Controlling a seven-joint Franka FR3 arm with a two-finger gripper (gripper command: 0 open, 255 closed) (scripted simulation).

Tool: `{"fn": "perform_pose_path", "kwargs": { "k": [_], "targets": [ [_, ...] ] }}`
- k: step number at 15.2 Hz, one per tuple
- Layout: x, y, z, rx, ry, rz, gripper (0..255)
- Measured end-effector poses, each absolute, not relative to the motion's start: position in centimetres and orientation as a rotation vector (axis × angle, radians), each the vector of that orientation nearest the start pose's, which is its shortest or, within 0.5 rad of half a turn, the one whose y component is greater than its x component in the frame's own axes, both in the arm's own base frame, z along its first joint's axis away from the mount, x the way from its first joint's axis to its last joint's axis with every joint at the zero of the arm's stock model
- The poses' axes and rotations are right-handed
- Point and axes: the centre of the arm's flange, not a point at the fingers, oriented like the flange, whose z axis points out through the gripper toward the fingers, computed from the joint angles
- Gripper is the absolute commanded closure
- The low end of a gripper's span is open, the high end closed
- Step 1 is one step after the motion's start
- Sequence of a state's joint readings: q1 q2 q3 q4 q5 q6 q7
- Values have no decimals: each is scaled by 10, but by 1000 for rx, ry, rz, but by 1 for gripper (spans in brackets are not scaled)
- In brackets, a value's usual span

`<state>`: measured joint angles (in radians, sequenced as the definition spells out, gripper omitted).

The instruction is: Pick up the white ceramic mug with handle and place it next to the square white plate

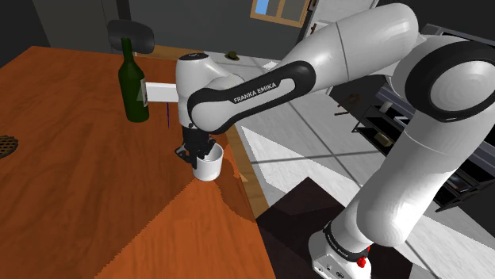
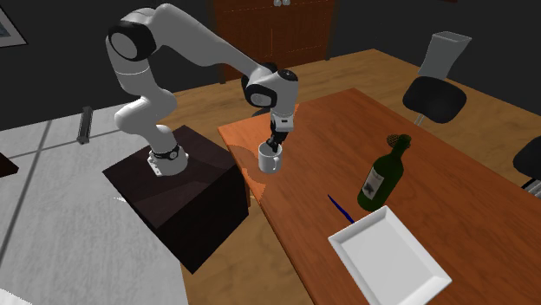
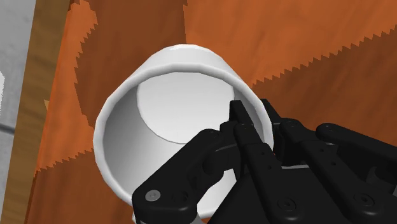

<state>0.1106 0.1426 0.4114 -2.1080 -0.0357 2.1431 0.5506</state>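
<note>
A white mug (image 1: 209, 167) (image 2: 270, 160) (image 3: 172, 95) stands upright near the edge of the orange wooden table (image 1: 63, 143) (image 2: 468, 208), close to the stand. My black gripper (image 1: 197, 150) (image 2: 276, 144) (image 3: 254, 124) comes down onto its rim, one finger inside the mug and one outside, shut on the wall. I cannot tell whether the mug's base still touches the table. The handle shows in the second exterior view. The square white plate (image 2: 387, 256) (image 1: 163, 92) lies farther along the table, near a green bottle.
A green wine bottle (image 1: 132, 87) (image 2: 382, 178) stands near the plate, with a thin blue pen (image 2: 340, 209) beside the plate. Black office chairs (image 2: 438, 87) (image 1: 131, 36) sit at the far side. A dark round thing (image 1: 6, 145) lies at the shoulder view's left edge.
</note>
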Motion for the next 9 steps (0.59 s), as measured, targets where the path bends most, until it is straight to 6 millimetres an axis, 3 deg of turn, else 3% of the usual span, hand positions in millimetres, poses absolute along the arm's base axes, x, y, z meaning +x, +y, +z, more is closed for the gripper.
{"fn": "perform_pose_path", "kwargs": {
  "k": [6, 9],
  "targets": [
    [482, 272, 347, -3162, 14, 151, 255],
    [481, 272, 357, -3163, 14, 152, 255]
  ]
}}
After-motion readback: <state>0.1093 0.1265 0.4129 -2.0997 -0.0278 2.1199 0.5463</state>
